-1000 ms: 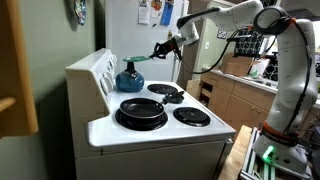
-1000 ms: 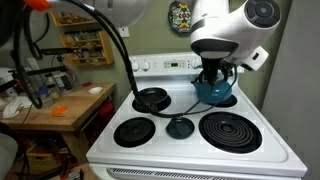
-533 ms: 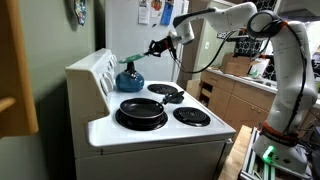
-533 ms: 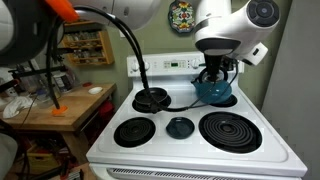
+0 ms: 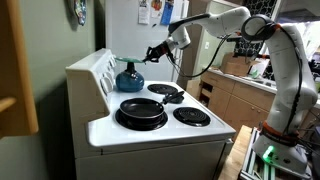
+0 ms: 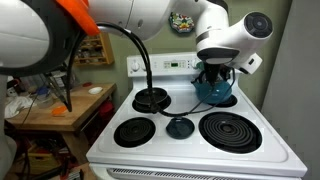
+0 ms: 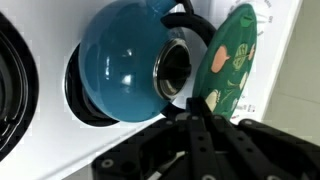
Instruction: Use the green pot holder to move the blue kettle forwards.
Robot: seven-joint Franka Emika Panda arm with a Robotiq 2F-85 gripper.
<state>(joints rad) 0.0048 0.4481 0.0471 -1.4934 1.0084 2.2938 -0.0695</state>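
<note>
Pincer (image 7: 198, 106) is clamped on the edge of the green pot holder (image 7: 228, 58). The wrist view shows this clearly. There the pad lies nearly flat with its printed face to the camera, over the blue kettle (image 7: 118, 60) and right at the top of its dark handle (image 7: 186, 18). Touching or a hairline gap, can't tell. The wrist view also shows the kettle's lid with its black knob and a dark burner ring (image 7: 78, 100) under its base. The ring can be read from outside too.

In an exterior view the pincer (image 5: 153, 52) hangs in the air beside the kettle (image 5: 128, 76), above handle level. The kettle sits at the back of the white tabletop (image 5: 100, 130), next to the control panel (image 5: 100, 72). The black frying pan (image 5: 140, 111) is nearer the camera, apart from the kettle. The pad shows here as a flat green shape just above the kettle.

In an exterior view from the stove front, the wrist body mostly blocks the pincer (image 6: 214, 73), and the kettle (image 6: 215, 92) shows just beneath it, at the rear on picture right. The pad is hidden. This view adds the frying pan (image 6: 152, 98) at the rear on the other side, its handle pointing toward the stove front. It also shows a small dark round item (image 6: 180, 127) mid-tabletop (image 6: 190, 152), which I can't identify.
</note>
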